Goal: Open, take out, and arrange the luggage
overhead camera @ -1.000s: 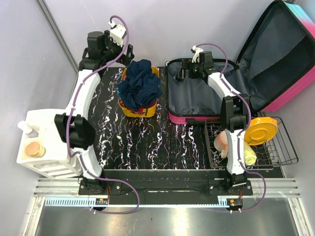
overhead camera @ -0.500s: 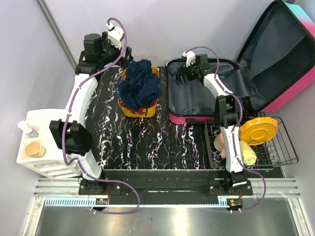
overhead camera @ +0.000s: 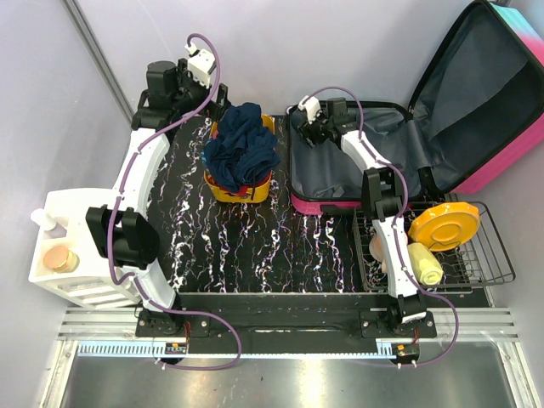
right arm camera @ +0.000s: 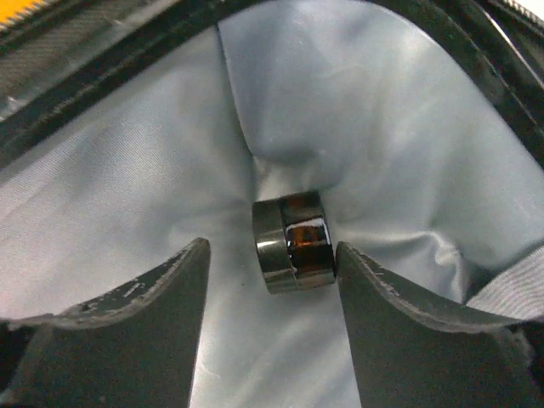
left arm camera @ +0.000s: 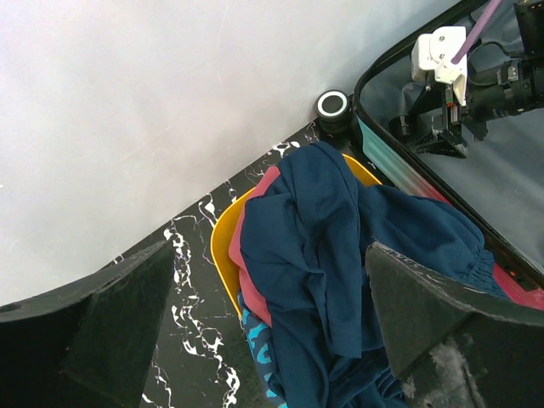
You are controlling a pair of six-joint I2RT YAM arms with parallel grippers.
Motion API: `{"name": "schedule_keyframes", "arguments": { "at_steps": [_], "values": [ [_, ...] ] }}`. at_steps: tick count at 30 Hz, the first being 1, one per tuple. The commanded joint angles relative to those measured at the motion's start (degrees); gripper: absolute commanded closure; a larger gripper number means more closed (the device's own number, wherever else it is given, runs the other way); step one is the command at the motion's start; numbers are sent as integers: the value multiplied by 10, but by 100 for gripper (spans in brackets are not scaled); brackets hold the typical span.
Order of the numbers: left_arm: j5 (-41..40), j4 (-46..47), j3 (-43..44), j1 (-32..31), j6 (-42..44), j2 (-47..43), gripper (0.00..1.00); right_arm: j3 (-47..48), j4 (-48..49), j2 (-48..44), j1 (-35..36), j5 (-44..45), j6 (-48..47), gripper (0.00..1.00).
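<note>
Open at two o'clock of the table in the top view: the luggage, base flat on the black marbled table, lid leaning back toward three o'clock, pink shell edge along its lower side.

Down inside the base at its eleven o'clock corner: the right gripper. Seen from the right wrist, grey lining directly beneath the jaws, bunched into folds. Jaws partly apart, straddling a small dark cylinder with a glossy amber band, lying on the lining. Right finger just beside the cylinder or touching it, cannot tell which; left finger clearly apart from it. Not clamped.

At eleven o'clock of the table: the left gripper, spread to its widest, holding nothing, above a yellow bin heaped with dark blue clothes. From that wrist, the luggage at one to three o'clock, a black wheel at its corner.

At four o'clock of the table: a wire rack with a yellow plate.

At eight o'clock: a white shelf; labels there too small to read.
</note>
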Motion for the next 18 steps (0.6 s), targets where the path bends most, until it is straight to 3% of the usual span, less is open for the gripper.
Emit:
{"name": "schedule_keyframes", "arguments": {
  "at_steps": [1, 9, 11, 18],
  "values": [
    [11, 19, -2, 2, -2, -22, 1, 37, 18, 25, 11, -11, -47, 42],
    [11, 20, -7, 2, 0, -26, 1, 5, 9, 9, 11, -11, -68, 68],
    [14, 19, -4, 2, 0, -27, 1, -21, 9, -14, 10, -12, -76, 80],
    [31, 21, 4, 2, -1, -26, 1, -109, 47, -115, 10, -22, -39, 100]
  ]
}}
